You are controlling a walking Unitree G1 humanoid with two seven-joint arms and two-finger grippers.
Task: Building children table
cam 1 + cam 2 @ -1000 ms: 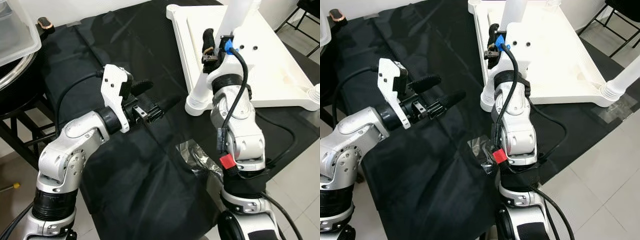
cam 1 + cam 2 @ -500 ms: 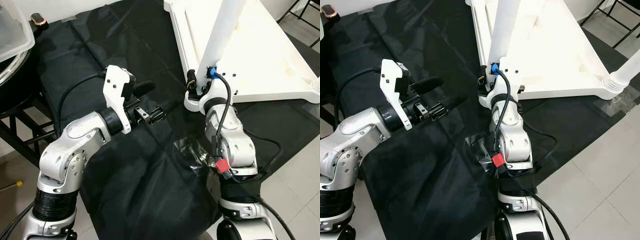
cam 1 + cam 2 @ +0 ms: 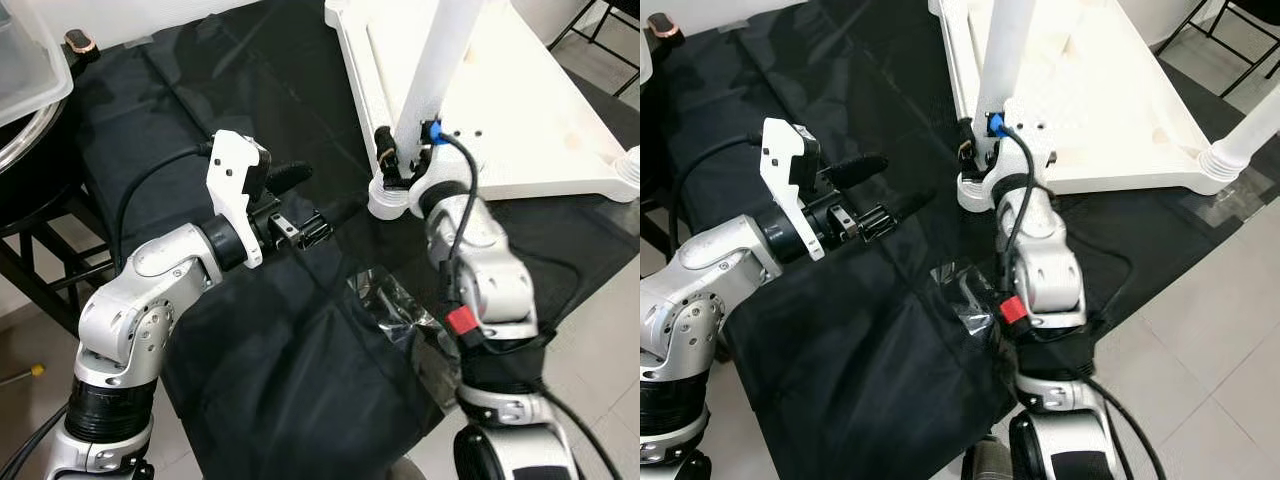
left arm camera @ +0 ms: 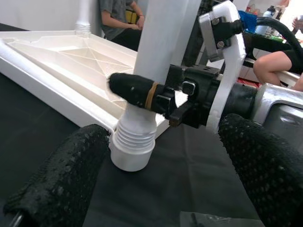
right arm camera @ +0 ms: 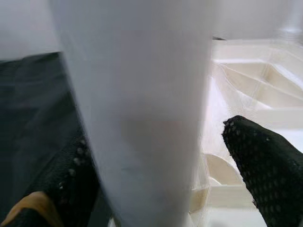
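White children's table top [image 3: 520,110] lies upside down on black cloth [image 3: 250,340], over far right part of the cloth. White table leg [image 3: 432,75] stands upright in its near-left corner socket, ribbed collar at base. Right gripper [image 3: 388,165] straddles the leg low down, fingers [image 5: 265,158] either side, spread; contact unclear, maybe one finger touching. Left gripper [image 3: 315,205] hovers over cloth left of the leg, fingers wide apart, empty. Clear plastic bin [image 3: 30,60] at far left, contents not readable. Crumpled plastic wrap [image 3: 395,305] on cloth near right arm.
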